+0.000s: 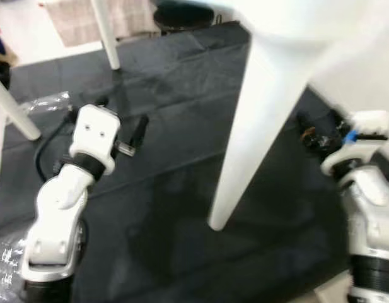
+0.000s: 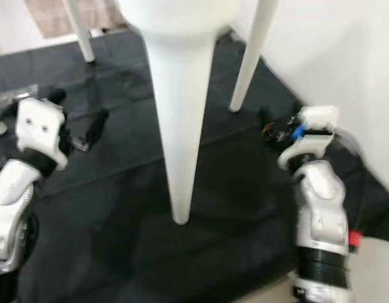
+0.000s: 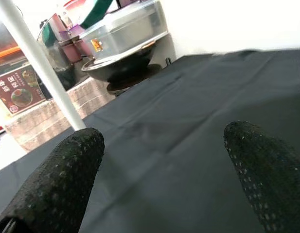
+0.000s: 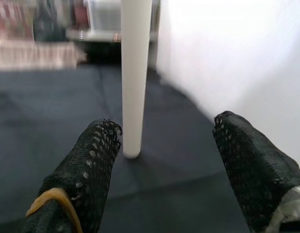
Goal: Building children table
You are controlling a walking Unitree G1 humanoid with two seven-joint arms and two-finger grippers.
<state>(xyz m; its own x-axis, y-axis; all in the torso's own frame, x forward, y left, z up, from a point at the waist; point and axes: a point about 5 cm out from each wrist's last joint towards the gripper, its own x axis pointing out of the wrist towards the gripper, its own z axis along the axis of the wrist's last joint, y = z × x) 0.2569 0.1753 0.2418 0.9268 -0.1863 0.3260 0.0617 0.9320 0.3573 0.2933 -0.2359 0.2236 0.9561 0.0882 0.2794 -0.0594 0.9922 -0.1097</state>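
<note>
Already the bench (image 1: 270, 25) stands on its legs (image 1: 244, 145), probably finished; both pincers, left (image 3: 159, 165) and right (image 4: 164, 160), gape wide, empty.

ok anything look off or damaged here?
Nothing damaged that I can see. The white table stands upright on the dark sheet, its legs resting on it. The sheet is creased, and clear plastic wrap lies at its far left edge. Left gripper and right gripper are open, empty.
</note>
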